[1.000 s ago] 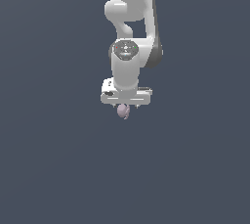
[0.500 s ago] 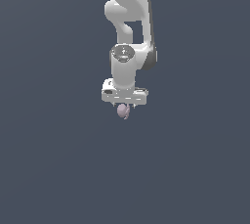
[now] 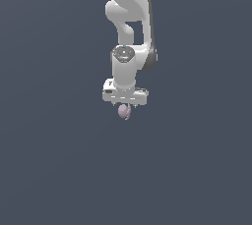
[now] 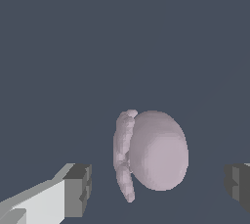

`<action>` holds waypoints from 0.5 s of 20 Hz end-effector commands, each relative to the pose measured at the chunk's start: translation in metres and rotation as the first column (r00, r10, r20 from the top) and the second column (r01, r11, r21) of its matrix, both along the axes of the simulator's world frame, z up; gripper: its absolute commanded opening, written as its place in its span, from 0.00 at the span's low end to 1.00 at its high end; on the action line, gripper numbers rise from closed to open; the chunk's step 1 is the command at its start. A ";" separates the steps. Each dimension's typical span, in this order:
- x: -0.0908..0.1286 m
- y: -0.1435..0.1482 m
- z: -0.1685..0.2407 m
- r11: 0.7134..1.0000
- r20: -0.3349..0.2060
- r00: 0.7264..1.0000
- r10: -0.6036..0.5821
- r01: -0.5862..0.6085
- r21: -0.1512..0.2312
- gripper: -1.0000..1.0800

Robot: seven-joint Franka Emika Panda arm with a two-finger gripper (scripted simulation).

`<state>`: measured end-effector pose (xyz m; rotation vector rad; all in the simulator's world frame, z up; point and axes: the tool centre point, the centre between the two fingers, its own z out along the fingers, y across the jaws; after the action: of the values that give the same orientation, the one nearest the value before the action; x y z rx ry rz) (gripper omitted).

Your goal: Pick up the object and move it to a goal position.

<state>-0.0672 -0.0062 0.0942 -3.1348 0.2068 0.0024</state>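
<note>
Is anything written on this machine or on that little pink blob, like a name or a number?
No readable text in either view.
The white robot arm carries one tiny dark mark on its gripper, too small to read.
The small pale pinkish-mauve rounded lump is blank, and so are the grey-tipped fingers.

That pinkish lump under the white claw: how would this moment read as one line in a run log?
phase: approach | gripper: open, fingers apart on both sides of object, no contact seen | object: not grasped
</note>
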 end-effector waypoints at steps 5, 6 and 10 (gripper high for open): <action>-0.001 0.000 -0.016 1.000 0.000 1.000 -0.001 0.001 0.000 0.96; -0.001 0.000 -0.021 1.000 0.000 1.000 -0.001 0.001 0.000 0.96; -0.002 0.000 -0.040 1.000 0.001 1.000 -0.002 0.002 0.000 0.96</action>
<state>-0.0688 -0.0063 0.0610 -3.1347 0.2086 0.0016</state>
